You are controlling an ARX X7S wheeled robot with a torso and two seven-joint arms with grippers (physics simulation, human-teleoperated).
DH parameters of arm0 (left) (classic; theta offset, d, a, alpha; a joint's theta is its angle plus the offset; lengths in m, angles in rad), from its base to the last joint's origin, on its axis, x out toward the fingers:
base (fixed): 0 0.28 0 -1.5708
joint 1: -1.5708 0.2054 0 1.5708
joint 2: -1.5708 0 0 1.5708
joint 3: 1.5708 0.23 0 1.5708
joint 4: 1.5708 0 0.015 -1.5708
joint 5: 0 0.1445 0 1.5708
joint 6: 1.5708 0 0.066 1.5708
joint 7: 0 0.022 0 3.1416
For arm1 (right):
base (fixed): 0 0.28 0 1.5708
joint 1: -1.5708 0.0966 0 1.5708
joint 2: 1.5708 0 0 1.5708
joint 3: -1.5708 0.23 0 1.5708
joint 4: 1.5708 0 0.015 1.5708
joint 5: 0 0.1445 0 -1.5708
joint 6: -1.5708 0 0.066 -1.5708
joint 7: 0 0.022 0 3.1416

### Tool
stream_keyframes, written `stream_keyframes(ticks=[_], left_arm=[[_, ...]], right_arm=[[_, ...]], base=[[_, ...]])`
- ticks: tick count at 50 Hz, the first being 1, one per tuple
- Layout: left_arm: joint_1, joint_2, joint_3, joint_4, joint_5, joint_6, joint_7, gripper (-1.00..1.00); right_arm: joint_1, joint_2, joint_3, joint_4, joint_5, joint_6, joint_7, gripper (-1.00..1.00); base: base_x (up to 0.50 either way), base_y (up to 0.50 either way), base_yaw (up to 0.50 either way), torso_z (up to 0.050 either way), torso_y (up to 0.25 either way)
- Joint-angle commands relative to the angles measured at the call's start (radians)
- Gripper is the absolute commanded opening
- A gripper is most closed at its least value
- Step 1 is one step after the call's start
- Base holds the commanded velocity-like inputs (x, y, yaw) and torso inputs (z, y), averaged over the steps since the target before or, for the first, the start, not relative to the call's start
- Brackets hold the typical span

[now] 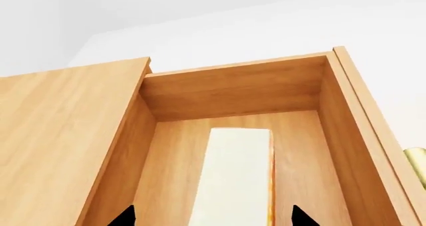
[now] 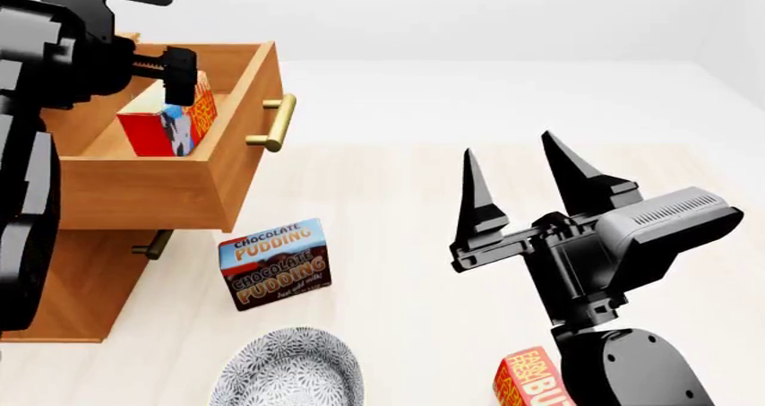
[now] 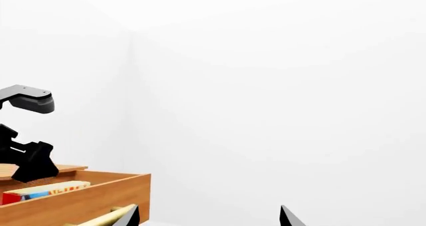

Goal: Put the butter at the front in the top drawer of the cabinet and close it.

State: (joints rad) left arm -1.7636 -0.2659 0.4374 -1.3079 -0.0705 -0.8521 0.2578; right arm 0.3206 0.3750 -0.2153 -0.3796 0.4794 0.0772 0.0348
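Head view, upper left: cabinet (image 2: 54,289) with top drawer (image 2: 156,186) pulled out, brass handle (image 2: 274,124) on its front. Butter (image 2: 167,119) lies inside the drawer: red-and-orange carton, blue-white cow panel on its near end, lettering on the orange side. Left gripper (image 2: 179,76) sits directly over the carton; whether its fingers touch or clasp the carton cannot be told from this view.

Left wrist view: looks straight down into the drawer (image 1: 233,89). Carton (image 1: 234,176) shows only a pale face with an orange edge, lying on the drawer floor between two black fingertips (image 1: 123,217) that stand spread wide on either side, clear of the carton.

Right wrist view, lower left: drawer seen from the side, carton's (image 3: 40,192) top edge just above the drawer wall; left gripper above it.

Head view only: right gripper (image 2: 520,182), centre right, raised, fingers parted, holding nothing. Pudding box (image 2: 275,263) on the floor in front of the cabinet. Patterned bowl (image 2: 287,370) at bottom centre. Second butter carton (image 2: 526,381) at the bottom edge, partly hidden by the right arm.
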Motion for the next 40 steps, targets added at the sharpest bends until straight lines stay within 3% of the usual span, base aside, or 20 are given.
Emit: stream_keyframes(ticks=[1, 8, 22, 40], left_arm=[[-0.026, 0.005, -0.029, 0.001, 0.024, 0.008, 0.013, 1.00], [-0.046, 0.003, -0.037, 0.042, 0.017, -0.006, 0.036, 1.00], [0.167, -0.107, -0.098, 0.689, -0.048, -0.349, 0.034, 1.00], [0.358, -0.141, -0.237, 1.148, -0.129, -0.528, 0.010, 1.00]], right_arm=[[0.002, 0.001, -0.003, 0.000, 0.001, 0.000, 0.004, 1.00], [0.000, 0.006, -0.001, -0.010, 0.002, 0.003, 0.010, 1.00], [-0.011, 0.012, -0.008, -0.030, -0.019, 0.006, 0.032, 1.00], [-0.024, 0.024, -0.010, -0.075, -0.032, 0.017, 0.059, 1.00]], base=[[0.00, 0.00, 0.00, 0.000, 0.000], [0.00, 0.00, 0.00, 0.000, 0.000], [0.00, 0.00, 0.00, 0.000, 0.000], [0.00, 0.00, 0.00, 0.000, 0.000]])
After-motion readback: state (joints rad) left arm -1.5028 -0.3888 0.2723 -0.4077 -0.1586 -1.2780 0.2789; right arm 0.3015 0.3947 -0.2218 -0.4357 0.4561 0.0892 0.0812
